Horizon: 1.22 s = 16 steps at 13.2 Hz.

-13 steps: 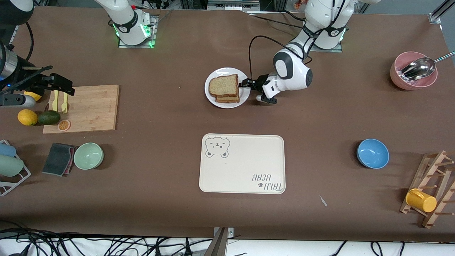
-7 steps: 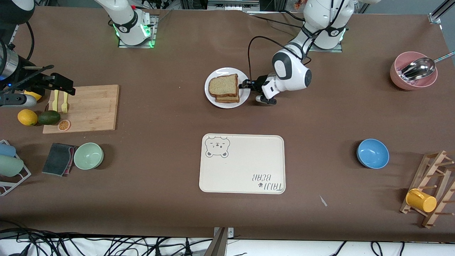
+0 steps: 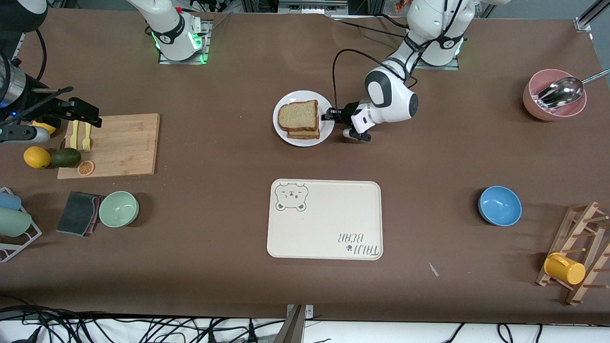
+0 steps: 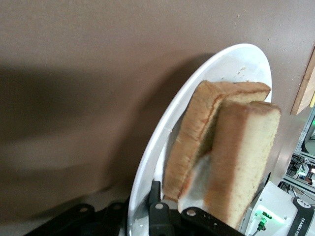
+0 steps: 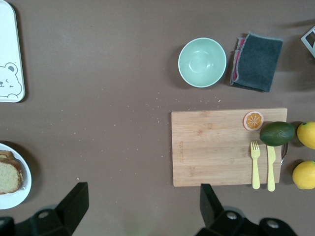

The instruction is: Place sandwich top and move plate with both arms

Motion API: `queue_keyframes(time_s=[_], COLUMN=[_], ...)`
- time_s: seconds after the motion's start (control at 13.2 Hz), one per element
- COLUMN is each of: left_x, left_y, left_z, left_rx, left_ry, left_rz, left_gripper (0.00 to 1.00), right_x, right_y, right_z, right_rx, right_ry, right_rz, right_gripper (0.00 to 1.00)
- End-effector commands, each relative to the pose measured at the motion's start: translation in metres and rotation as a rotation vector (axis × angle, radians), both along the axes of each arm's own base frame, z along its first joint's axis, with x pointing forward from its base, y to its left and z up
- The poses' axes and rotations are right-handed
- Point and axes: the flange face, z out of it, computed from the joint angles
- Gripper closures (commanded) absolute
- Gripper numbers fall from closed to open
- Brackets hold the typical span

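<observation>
Near the table's edge by the robot bases, about midway along it, the plate sat with the sandwich top already laid on the lower slice. The left gripper was clenched on the plate's rim at the side toward the left arm's base, and the plate looked tipped slightly up there. The right gripper hung with its jaws released over the cutting board at the right arm's end, waiting. Judging by this, placing was done and the carry was in hand; next, the right gripper would need to come to the rim's free side.
</observation>
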Motion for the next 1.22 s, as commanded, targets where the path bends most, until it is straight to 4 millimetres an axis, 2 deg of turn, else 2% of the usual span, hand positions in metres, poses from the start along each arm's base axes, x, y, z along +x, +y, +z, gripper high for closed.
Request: queue_keyframes(time_s=[0.0,0.3,0.46,0.76,0.99,1.14], left_x=[0.002,0.004,0.011,0.027,0.05,0.059], left_y=[0.001,0.003,0.008,0.016,0.036,0.038], left_z=[-0.005,-0.004,0.001,0.026,0.044,0.054], left_rx=[0.002,0.002,-0.005,-0.042,-0.08,-0.091], left_ry=[-0.014,-0.005,-0.011,-0.064,-0.076,-0.09], left_rz=[0.022,0.037,0.063,0.097,0.159,0.18], left_gripper=[1.0,1.0,1.0,1.0,1.0,1.0], right_x=[-0.001,-0.001,-0.001,0.0,0.001,0.003], right_y=[0.001,-0.006,-0.007,-0.009,-0.012,-0.012], right_z=[0.011,0.011,0.01,0.009,0.008,0.002], right_rx=[0.004,0.014,0.013,-0.036,-0.069,-0.063], right_ry=[-0.008,-0.006,-0.005,-0.011,-0.016,-0.031], right_rz=[0.012,-0.002,-0.001,0.003,0.003,0.004], right_gripper=[0.0,0.0,0.0,0.0,0.0,0.0])
